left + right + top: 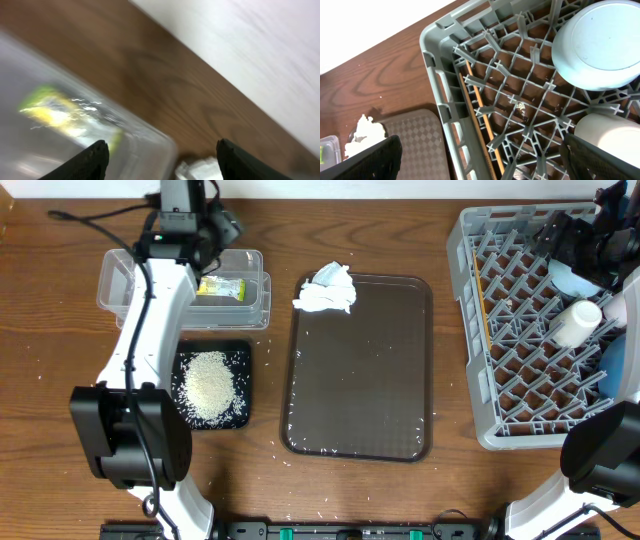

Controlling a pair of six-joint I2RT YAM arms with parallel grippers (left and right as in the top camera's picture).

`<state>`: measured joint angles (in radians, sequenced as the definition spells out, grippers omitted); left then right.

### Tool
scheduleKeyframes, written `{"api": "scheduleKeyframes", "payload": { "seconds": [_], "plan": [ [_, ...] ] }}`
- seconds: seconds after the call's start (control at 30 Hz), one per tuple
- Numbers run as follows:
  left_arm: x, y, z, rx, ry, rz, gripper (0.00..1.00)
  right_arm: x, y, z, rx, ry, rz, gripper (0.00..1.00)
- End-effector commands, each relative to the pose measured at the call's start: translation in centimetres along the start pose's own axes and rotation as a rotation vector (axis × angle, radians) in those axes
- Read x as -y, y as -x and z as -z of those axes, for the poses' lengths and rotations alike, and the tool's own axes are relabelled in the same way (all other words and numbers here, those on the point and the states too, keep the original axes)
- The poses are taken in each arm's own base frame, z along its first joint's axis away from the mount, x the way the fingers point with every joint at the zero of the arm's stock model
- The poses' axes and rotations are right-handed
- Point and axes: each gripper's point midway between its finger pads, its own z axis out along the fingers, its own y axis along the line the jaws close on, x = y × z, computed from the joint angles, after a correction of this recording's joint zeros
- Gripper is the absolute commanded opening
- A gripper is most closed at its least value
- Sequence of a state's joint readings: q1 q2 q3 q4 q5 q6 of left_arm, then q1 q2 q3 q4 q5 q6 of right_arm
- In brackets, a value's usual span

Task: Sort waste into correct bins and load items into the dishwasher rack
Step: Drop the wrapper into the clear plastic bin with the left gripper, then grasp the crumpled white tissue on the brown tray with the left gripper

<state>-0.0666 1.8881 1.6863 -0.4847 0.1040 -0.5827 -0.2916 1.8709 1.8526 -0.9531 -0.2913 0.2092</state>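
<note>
The yellow-green wrapper [222, 287] lies in the clear tub [252, 262]; it is blurred in the left wrist view [55, 112]. My left gripper [215, 225] is open and empty above the tub's far right corner [150, 145]. The white napkin [325, 290] lies on the brown tray's far left corner. Rice [210, 383] is piled in the black tray [240, 350]. The grey rack [470, 330] holds the light-blue bowl [600, 45], white cup [577, 320], pink cup [625, 305], large blue bowl [620, 370] and chopsticks [480, 125]. My right gripper [485, 165] is open over the rack's left side.
The large brown serving tray [360, 370] lies in the middle, with stray rice grains on it and on the table in front of it. The left arm stretches over the black tray and tub. The right arm's base stands at the front right.
</note>
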Motion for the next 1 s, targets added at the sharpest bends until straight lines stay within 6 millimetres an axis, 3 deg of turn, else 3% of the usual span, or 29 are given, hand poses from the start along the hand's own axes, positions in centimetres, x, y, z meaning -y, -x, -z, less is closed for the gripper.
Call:
{"api": "scheduleKeyframes", "payload": {
  "seconds": [0.0, 0.17, 0.27, 0.43, 0.6, 0.77, 0.97],
  "plan": [
    [6.5, -5.4, 0.3, -0.137, -0.248, -0.389, 0.70, -0.2, 0.7, 0.9, 0.027, 0.001, -0.005, 0.99],
    [11.0, -11.8, -0.2, -0.172, -0.357, -0.837, 0.69, -0.3, 0.7, 0.9, 0.027, 0.001, -0.005, 0.99],
    [11.9, -14.7, -2.1, -0.175, -0.318, -0.971, 0.71, -0.3, 0.7, 0.9, 0.027, 0.001, -0.005, 0.99],
    [10.9, -17.5, -6.4, -0.171, -0.178, -1.033, 0.71, -0.2, 0.7, 0.9, 0.027, 0.001, -0.005, 0.99],
    [9.7, -19.9, -9.9, -0.199, -0.148, -1.045, 0.71, -0.2, 0.7, 0.9, 0.027, 0.001, -0.005, 0.99],
    [8.2, -21.4, -12.3, -0.236, -0.125, -1.012, 0.71, -0.2, 0.7, 0.9, 0.027, 0.001, -0.006, 0.99],
    [6.9, -22.6, -13.2, -0.281, -0.097, -0.964, 0.70, -0.2, 0.7, 0.9, 0.027, 0.001, -0.006, 0.99]
  ]
}}
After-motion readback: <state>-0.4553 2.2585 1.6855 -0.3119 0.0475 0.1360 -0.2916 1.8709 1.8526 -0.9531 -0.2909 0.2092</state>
